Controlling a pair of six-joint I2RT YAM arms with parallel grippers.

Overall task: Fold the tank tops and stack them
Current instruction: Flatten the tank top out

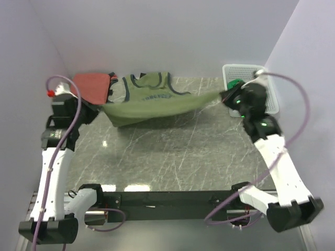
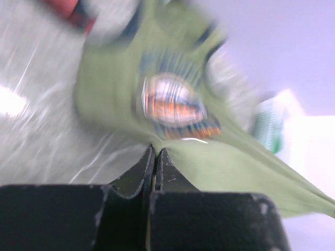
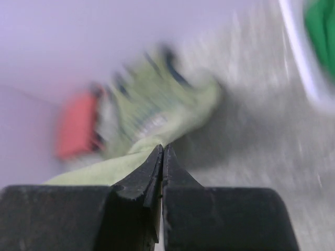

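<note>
From above, the left gripper (image 1: 101,110) and right gripper (image 1: 224,97) hold the olive tank top (image 1: 152,102) stretched over the counter's (image 1: 172,151) twelve o'clock; the rust-red top (image 1: 90,87) lies at eleven. Left wrist: fingers (image 2: 138,172) pinched tight on its cloth. Right wrist: fingers (image 3: 144,180) likewise clamped.

so the stretched tank top (image 1: 152,104) runs from the left gripper (image 1: 99,111) across to the right gripper (image 1: 222,97), one end pinched in each; its far part lies on the table (image 1: 172,151) beyond both; folded tank top (image 1: 90,86) sits just past the left gripper, right beside the stretched one; basket (image 1: 246,69) on the far side of the right gripper, third tank top (image 1: 234,83) inside it
</note>
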